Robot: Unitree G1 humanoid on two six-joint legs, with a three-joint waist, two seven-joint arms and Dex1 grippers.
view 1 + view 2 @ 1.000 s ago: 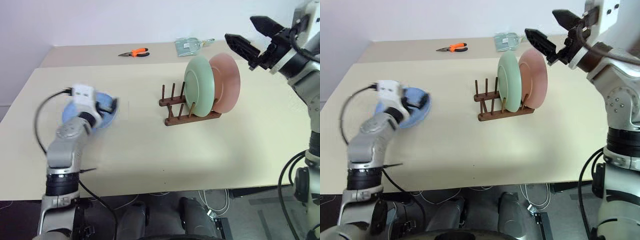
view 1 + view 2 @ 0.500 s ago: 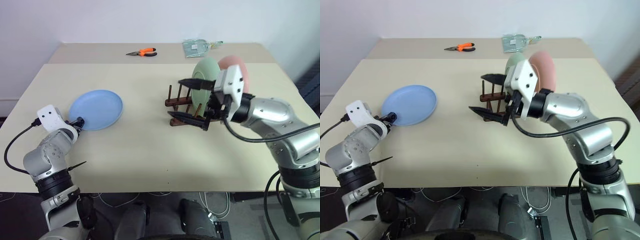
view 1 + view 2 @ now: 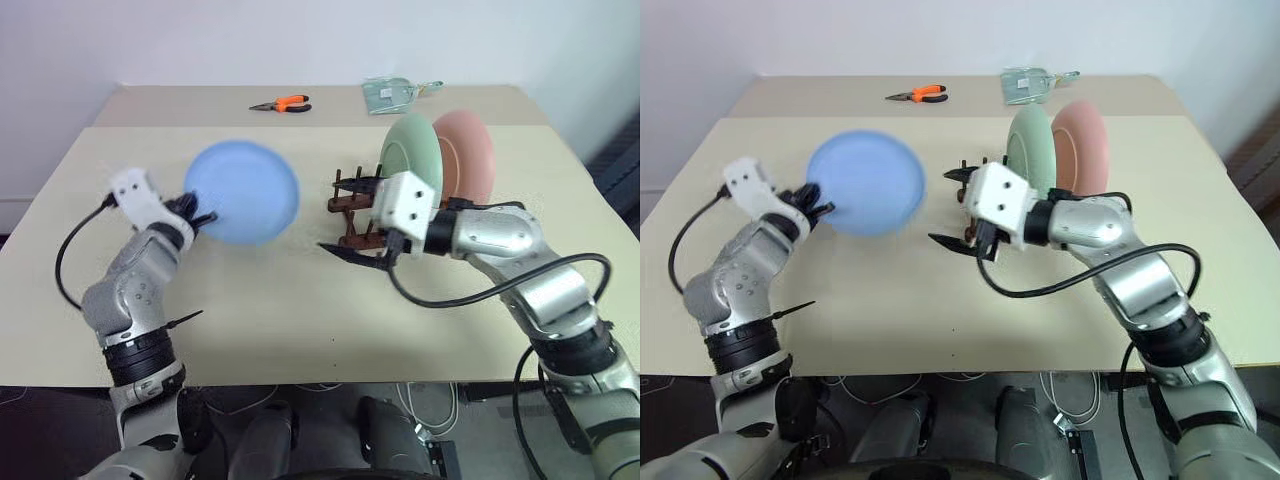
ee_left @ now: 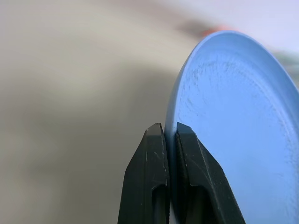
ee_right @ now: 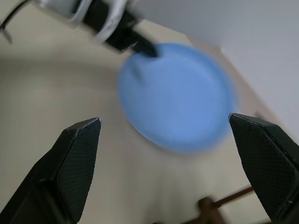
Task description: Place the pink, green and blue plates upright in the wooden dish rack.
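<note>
While lifted, blue plate (image 3: 243,191) rim pinched between left gripper (image 3: 200,213) jaws

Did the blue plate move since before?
Yes. The blue plate, flat on the table before, is now lifted in the left gripper, nearer the rack.

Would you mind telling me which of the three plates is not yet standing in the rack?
The blue plate: the left gripper pinches its rim, holding it above the table, while the green plate and pink plate stand upright in the wooden dish rack.
</note>
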